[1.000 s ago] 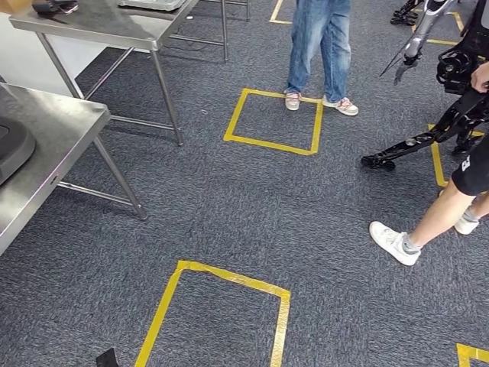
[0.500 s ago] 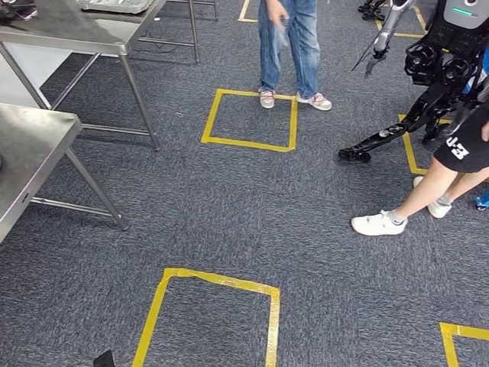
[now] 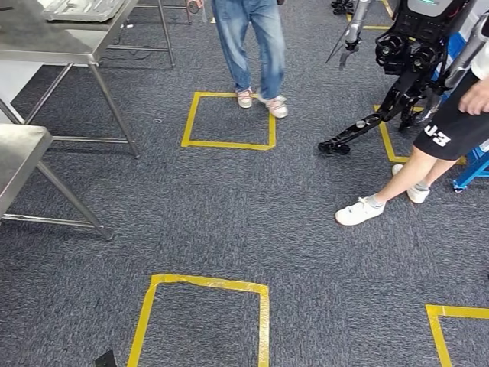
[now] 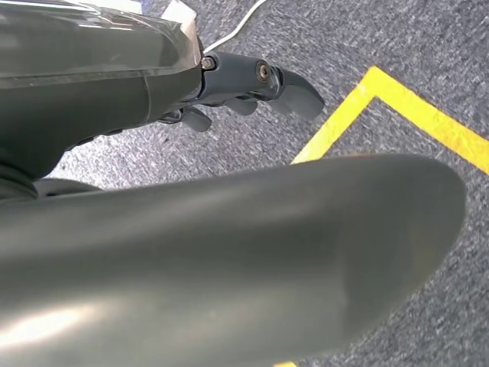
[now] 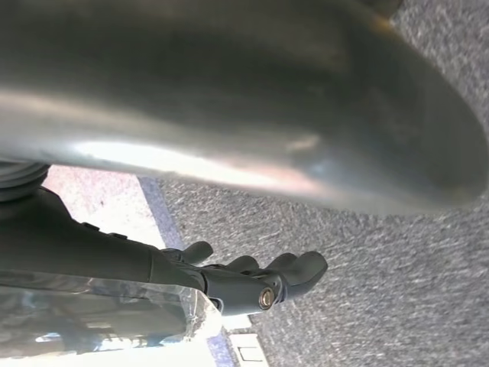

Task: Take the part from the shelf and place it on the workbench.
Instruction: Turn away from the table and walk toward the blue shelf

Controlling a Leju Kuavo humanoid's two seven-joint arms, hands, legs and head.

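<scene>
Since both arms hang at the robot's sides, your wrist cameras look down at the carpet (image 3: 323,252); the left hand (image 4: 254,88) shows dark fingers (image 4: 294,90) stretched out and lightly curved with nothing between them, so you can read it as released; the right hand (image 5: 260,279) lies the same way, fingers (image 5: 302,267) extended over the carpet, gripping nothing. You hold no part, and I cannot tell where the part is, because no shelf appears in the head view; judge the task as barely begun, with the fetch not yet done.

Notice why the floor is marked as it is: a yellow tape square (image 3: 202,321) sits just ahead of the robot's feet and a second tape square (image 3: 228,120) lies farther on, likely standing marks for walking; a person in jeans (image 3: 250,38) stands at the far edge of that second square, so keep your path apart from them. A steel table (image 3: 17,157) juts in at the left, with another table (image 3: 52,42) behind it carrying a tray (image 3: 81,8); either may serve as the workbench. At the right, a person in dark shorts (image 3: 438,134) tends another black robot (image 3: 403,69); give that side room when you turn.
</scene>
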